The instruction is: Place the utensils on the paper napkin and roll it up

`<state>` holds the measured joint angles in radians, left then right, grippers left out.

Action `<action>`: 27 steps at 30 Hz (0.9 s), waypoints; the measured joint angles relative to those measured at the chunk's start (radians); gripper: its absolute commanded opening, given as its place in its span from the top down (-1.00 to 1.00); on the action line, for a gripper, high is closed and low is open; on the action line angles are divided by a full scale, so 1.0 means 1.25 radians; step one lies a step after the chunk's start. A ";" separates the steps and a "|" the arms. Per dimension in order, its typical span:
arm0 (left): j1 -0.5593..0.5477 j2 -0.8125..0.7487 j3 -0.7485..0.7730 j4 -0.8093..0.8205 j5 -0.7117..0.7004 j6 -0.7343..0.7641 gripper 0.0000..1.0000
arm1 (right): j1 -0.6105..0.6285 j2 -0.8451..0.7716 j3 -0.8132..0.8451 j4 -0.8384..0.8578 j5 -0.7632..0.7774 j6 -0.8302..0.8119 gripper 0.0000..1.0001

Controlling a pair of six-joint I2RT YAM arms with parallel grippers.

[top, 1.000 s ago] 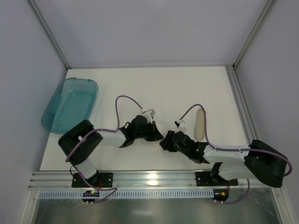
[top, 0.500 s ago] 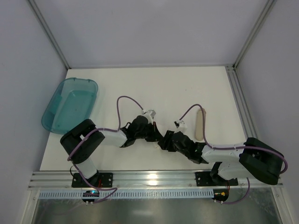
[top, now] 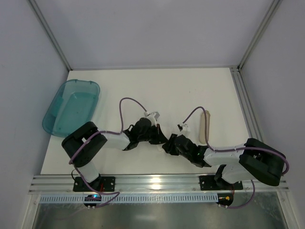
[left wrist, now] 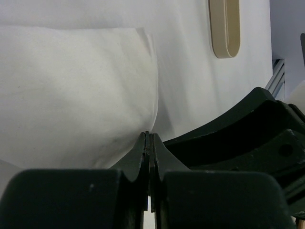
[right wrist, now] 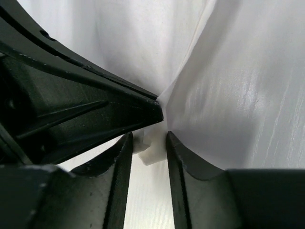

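Note:
The paper napkin [left wrist: 76,95] bulges up off the table, a white sheet whose lower edge runs down into the tips of my left gripper [left wrist: 149,136], which is shut on it. My right gripper [right wrist: 147,143] faces the left one tip to tip and is closing on a folded white wad of the same napkin [right wrist: 153,149]; more of the sheet rises behind it [right wrist: 228,95]. From above, the left gripper [top: 157,137] and right gripper [top: 167,143] meet near the table's front middle. The utensils are hidden.
A tan tube [top: 205,125] lies just right of the right gripper, also in the left wrist view [left wrist: 224,26]. A translucent teal tub [top: 71,107] sits at the table's left edge. A metal rail [top: 152,183] runs along the front.
The right arm's rear links have shifted a little to the left while its gripper stays against the left one. The left arm has barely moved.

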<state>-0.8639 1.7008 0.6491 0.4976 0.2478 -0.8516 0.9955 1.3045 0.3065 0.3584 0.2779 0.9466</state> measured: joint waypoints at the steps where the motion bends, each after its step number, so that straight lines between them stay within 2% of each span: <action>1: 0.000 0.000 0.000 0.003 0.002 0.000 1.00 | 0.000 0.005 -0.001 0.002 0.001 0.003 0.48; 6: 0.000 0.008 0.000 0.019 0.021 -0.001 0.99 | 0.000 0.016 -0.016 0.031 0.008 0.014 0.64; 8: 0.000 0.012 0.001 0.022 0.026 -0.001 0.91 | 0.000 0.020 -0.023 0.047 0.009 0.020 0.69; 9: 0.000 0.013 0.001 0.022 0.027 -0.001 0.85 | 0.000 0.022 -0.026 0.052 0.008 0.021 0.70; 13: 0.000 0.011 0.007 0.008 0.029 0.002 0.39 | 0.000 0.035 -0.030 0.079 0.006 0.026 0.72; 16: 0.002 -0.001 0.031 -0.039 0.025 0.009 0.32 | 0.000 0.043 -0.031 0.093 0.004 0.026 0.74; 19: 0.009 -0.045 0.054 -0.092 0.020 0.019 0.14 | 0.000 0.049 -0.031 0.103 0.002 0.026 0.77; 23: 0.044 -0.135 0.070 -0.164 -0.012 0.023 0.21 | 0.000 0.057 -0.030 0.114 -0.001 0.027 0.80; 27: 0.072 -0.188 0.080 -0.219 -0.053 0.030 0.41 | 0.000 0.078 -0.018 0.125 -0.006 0.034 0.81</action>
<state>-0.7734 1.4654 0.7486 0.2237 0.1810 -0.8146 0.9951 1.4025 0.2836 0.5144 0.2707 0.9886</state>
